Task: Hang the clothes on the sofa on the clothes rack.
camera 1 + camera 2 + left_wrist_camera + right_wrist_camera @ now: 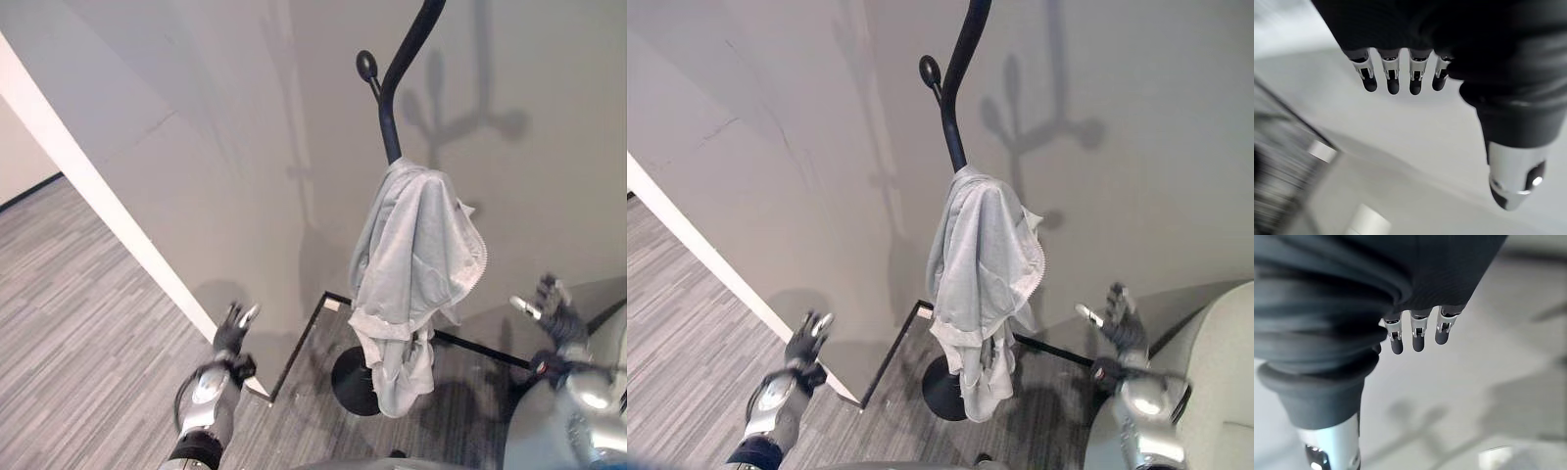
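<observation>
Carpet (88,323) in grey striped planks lies nearest me, running up to a white baseboard (108,211). My left hand (233,331) hovers low beside that baseboard, fingers straight and apart, holding nothing. My right hand (551,304) is raised on the other side, fingers relaxed and empty too. Between them the light grey garment (416,264) hangs draped over the black clothes rack (392,98), its round base (351,384) on the carpet. Farther back stands a plain pale wall (225,127).
</observation>
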You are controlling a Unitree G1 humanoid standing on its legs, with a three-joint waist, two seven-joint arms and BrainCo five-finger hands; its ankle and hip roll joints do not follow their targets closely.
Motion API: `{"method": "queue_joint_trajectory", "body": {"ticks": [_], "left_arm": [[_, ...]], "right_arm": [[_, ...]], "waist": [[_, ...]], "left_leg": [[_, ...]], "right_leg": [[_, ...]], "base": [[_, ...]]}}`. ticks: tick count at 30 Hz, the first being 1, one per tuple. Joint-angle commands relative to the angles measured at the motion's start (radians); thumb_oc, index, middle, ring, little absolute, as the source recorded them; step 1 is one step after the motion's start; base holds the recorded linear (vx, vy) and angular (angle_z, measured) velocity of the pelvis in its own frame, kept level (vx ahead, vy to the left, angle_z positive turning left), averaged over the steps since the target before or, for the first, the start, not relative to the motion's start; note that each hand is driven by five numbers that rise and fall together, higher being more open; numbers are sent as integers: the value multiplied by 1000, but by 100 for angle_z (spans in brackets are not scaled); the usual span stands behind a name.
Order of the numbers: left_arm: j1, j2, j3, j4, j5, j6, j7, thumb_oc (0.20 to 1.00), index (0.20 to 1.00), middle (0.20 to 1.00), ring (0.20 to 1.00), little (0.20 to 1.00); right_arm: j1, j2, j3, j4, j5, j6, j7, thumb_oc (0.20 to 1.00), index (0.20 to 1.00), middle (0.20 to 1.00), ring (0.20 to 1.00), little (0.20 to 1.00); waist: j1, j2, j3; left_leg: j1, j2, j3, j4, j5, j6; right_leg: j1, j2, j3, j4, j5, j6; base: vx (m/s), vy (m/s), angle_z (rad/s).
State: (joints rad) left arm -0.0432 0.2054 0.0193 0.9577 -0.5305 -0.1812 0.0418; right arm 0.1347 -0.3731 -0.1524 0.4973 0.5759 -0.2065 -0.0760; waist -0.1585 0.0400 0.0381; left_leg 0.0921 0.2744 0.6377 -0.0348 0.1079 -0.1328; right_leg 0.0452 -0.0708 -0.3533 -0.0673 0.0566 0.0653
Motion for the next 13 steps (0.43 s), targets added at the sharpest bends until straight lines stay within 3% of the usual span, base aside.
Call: {"method": "queue_joint_trajectory", "body": {"ticks": [1,4,6,9,13], "left_arm": [[-47,9,2,72,-30,0,-26,1000,1000,1000,1000,1000],[-41,-38,79,209,-159,10,-47,1000,1000,1000,1000,1000],[-43,-42,96,310,-143,14,-53,1000,1000,1000,1000,1000],[-34,-41,117,431,-96,49,-74,1000,1000,1000,1000,1000],[-26,-49,111,487,-70,60,-81,1000,1000,1000,1000,1000]], "right_arm": [[-82,64,-59,83,239,-105,16,1000,1000,1000,1000,1000],[-101,99,-84,312,313,-95,15,1000,1000,1000,1000,1000],[-138,105,-89,531,367,-66,43,1000,1000,1000,1000,1000],[-174,134,-138,826,483,32,90,1000,1000,1000,1000,1000],[-192,145,-154,992,487,99,108,1000,1000,1000,1000,1000]], "waist": [[-10,-55,-25],[-10,-51,-27],[-6,-50,-29],[6,-50,-34],[21,-49,-37]], "left_leg": [[54,38,0,138,19,-94],[55,33,-6,134,18,-94],[55,30,-9,132,19,-94],[58,25,-16,126,15,-93],[58,18,-28,115,14,-90]], "right_leg": [[42,-48,34,-13,-31,48],[43,-47,34,-13,-33,48],[45,-47,34,-13,-33,47],[48,-48,31,-13,-35,46],[51,-50,24,-14,-36,48]], "base": [[32,23,-3],[22,12,1],[21,10,3],[0,0,0],[0,0,0]]}}
